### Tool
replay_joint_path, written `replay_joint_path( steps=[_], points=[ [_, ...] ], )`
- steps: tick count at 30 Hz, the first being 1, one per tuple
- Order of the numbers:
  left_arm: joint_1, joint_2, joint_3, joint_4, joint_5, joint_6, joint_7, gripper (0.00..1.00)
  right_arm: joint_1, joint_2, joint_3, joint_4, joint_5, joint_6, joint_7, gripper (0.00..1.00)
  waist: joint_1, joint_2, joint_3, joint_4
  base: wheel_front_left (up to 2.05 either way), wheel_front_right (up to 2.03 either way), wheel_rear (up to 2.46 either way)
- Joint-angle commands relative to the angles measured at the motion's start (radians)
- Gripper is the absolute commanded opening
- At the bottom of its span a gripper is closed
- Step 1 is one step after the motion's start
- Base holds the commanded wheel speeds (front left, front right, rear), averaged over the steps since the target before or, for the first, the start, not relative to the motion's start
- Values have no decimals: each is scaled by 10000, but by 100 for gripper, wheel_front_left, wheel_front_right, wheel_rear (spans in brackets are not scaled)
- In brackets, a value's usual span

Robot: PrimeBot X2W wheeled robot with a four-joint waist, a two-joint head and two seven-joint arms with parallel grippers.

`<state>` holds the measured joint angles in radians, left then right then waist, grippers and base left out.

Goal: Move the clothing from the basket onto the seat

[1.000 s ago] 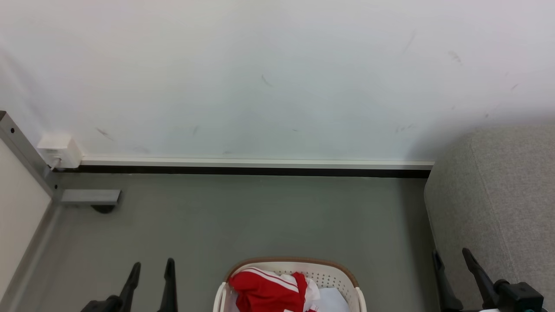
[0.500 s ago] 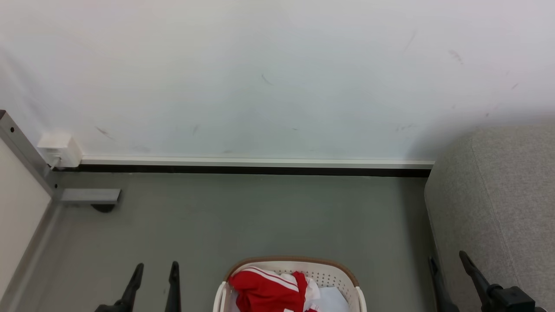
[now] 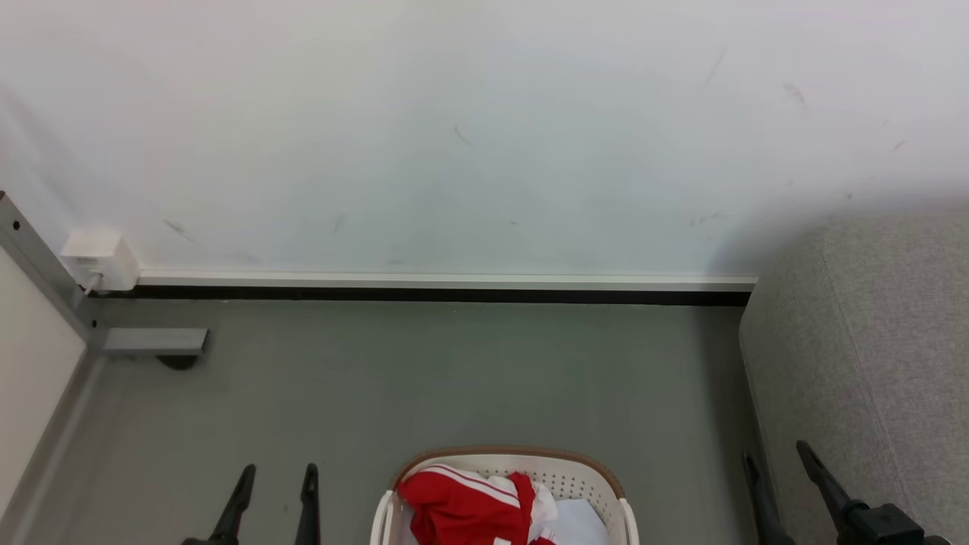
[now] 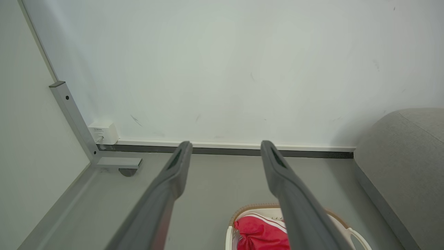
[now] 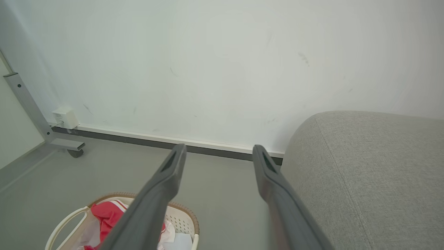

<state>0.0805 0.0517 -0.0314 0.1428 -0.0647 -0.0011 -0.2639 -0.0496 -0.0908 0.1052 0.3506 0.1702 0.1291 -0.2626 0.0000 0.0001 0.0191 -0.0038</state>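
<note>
The red clothing [image 3: 463, 506] with white stripes lies crumpled in the cream basket [image 3: 577, 473], which stands on the floor at the bottom middle of the head view. The clothing [image 4: 258, 233] and the basket rim [image 4: 351, 232] also appear low in the left wrist view; in the right wrist view the clothing [image 5: 109, 215] lies in the basket [image 5: 64, 224] at lower left. The light-grey seat [image 3: 878, 341] rises at the right. My left gripper [image 3: 278, 475] is open, left of the basket and apart from it. My right gripper [image 3: 774, 456] is open beside the seat's edge, holding nothing.
A white wall with a dark baseboard [image 3: 447, 295] runs behind the grey floor [image 3: 424, 378]. At the left stand a metal frame leg with a foot [image 3: 155, 342] and a white socket box [image 3: 95, 257]. A white sheet [image 3: 579, 522] lies in the basket beside the clothing.
Both grippers have sunk lower in the head view, and the left one has shifted slightly to the right. The clothing and basket have stayed still.
</note>
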Motion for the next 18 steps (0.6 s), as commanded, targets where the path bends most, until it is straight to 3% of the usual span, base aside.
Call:
replay_joint_path(
  steps=[1,18],
  points=[
    [87,32,60,14,-69,-51,-11,100,38,-3,-23,30,87,29,-34,100,0,-1,-30,-13,0,0,0],
    [-38,3,-3,51,-237,-149,-9,100,-190,-138,120,-15,307,29,-34,100,0,-1,127,-293,0,0,0]
  ],
)
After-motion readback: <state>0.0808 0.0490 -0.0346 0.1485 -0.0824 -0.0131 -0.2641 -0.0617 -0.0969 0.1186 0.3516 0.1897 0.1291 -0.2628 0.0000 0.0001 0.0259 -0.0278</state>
